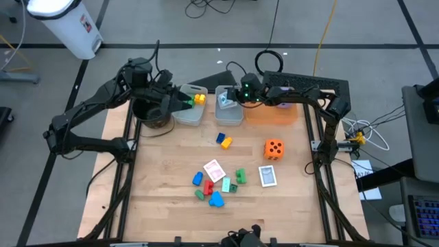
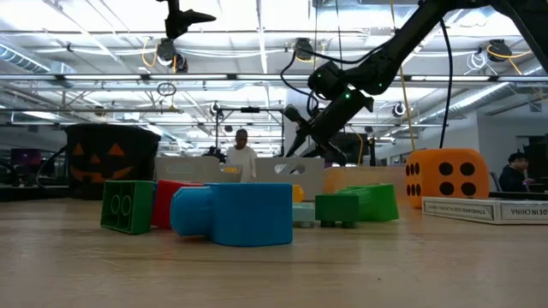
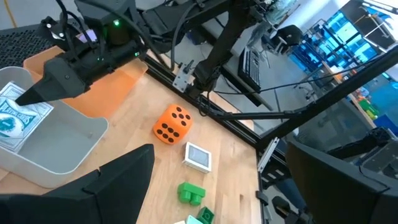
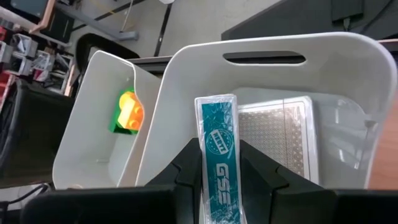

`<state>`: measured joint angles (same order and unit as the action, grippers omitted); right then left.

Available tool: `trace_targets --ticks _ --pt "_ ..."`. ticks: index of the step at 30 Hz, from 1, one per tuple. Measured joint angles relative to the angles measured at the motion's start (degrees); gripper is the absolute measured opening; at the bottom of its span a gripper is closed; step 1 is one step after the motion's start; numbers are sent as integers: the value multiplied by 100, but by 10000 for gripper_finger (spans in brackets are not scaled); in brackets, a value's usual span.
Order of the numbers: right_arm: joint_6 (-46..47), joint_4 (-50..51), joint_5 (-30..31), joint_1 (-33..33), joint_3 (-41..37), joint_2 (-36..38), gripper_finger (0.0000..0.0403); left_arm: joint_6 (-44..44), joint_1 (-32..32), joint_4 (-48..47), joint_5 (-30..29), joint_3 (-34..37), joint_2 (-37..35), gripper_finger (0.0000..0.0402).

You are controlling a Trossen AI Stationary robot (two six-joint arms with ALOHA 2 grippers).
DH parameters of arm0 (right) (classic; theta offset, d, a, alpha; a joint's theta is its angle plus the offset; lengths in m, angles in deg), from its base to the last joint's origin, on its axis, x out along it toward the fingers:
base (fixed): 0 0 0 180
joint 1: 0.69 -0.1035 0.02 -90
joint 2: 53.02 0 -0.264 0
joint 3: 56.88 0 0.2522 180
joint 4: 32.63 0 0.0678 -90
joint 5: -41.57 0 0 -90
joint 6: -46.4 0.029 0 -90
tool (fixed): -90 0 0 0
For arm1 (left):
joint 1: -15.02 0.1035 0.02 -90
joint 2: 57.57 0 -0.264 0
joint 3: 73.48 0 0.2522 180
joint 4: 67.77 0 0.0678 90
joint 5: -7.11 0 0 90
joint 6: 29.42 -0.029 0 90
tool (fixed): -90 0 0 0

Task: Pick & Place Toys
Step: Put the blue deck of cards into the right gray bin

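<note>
- left gripper (image 1: pixel 180 100) hovers by the left bin (image 1: pixel 190 110), fingers apart, empty; it could bump the bin.
- right gripper (image 4: pixel 217 163) sits over the middle bin (image 4: pixel 186 74), fingers clamped on a card pack (image 4: pixel 217 149); released crooked, the pack could catch the rim.
- blocks (image 1: pixel 217 199), cards (image 1: pixel 214 169) and orange die (image 1: pixel 274 148) wait on the wooden counter (image 1: pixel 164 171).
- open workshop behind, bright ceiling lights, a person standing far off.

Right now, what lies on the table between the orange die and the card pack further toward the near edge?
Nothing: in the high view the stretch of wood between the orange die and the card pack is bare.
</note>
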<state>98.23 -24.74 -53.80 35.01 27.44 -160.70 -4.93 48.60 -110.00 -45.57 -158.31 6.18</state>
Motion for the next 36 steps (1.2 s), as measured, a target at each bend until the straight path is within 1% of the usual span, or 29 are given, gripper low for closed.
trace_targets --ticks 9,25,30,36 --pt "-159 2 78 -4 0 0 65 -31 0 0 -4 2 0 372" --pt "-205 18 251 61 0 -4 164 -18 0 0 -4 2 0 372" --pt "-199 12 240 69 0 -4 179 -2 0 0 -4 2 0 372" --pt "-442 -2 68 129 0 40 179 19 2 0 -2 2 0 372"
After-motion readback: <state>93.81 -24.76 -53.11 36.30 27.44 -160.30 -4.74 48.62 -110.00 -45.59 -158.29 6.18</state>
